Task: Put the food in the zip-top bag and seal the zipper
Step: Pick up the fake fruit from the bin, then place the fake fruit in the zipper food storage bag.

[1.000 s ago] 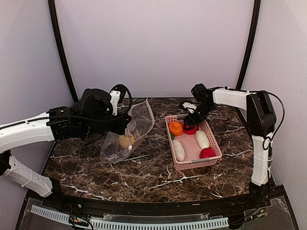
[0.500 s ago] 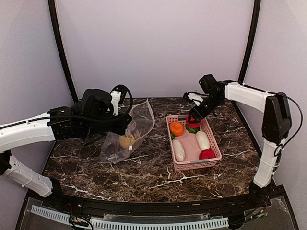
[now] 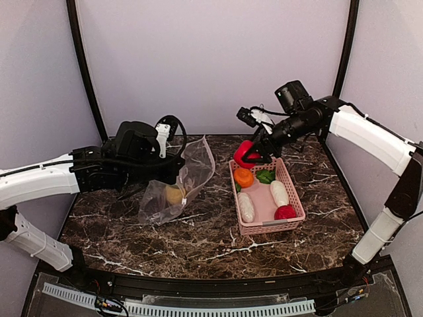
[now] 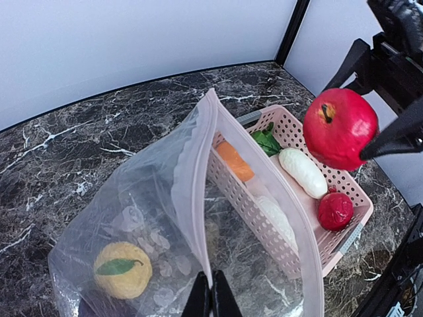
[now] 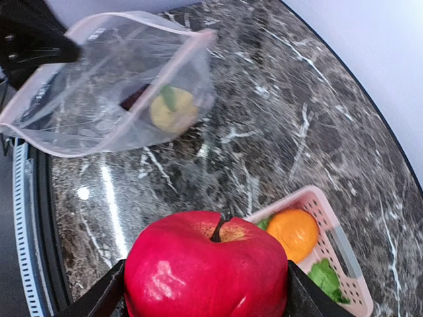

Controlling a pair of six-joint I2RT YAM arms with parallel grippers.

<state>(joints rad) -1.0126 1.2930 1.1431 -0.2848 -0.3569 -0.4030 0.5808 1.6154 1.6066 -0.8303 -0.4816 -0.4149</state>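
Landmark for all positions: pink basket (image 3: 269, 227), a rectangular plastic tray with perforated lattice walls, standing on the dark marble table (image 3: 198, 241) with white veining. Right gripper (image 3: 253, 152) is clamped on a red apple (image 5: 206, 267), one black finger on each flank. The apple is glossy and round with a short brown stem in a dimple, and it hangs in the air above the basket's far-left corner, clear of the rim. Inside the basket: a smooth orange ball (image 3: 243, 176) at the far-left end and a crinkled green leaf piece (image 3: 265, 176) just right of it. Two white radishes (image 3: 246, 206), elongated and matte, lie lengthwise, one along the left wall and one nearer the right wall. A small red ball (image 3: 285, 211) sits in the near-right corner. The zip-top bag (image 3: 178, 185) is left of the basket with a gap of bare marble between them. It is clear floppy film with a pale spotted print, its bottom slumped on the table and its mouth raised and turned toward the basket. The zipper (image 4: 192, 191) is a pale, thin strip around that mouth; the two lips are parted into a long pointed opening. Left gripper (image 4: 206, 298) has its fingertips pressed together on the near lip of the bag, holding it up. One yellow ball (image 4: 122, 269) with a dimpled skin and a green leaf on top lies in the bottom of the bag. A dark shape beside it cannot be made out.
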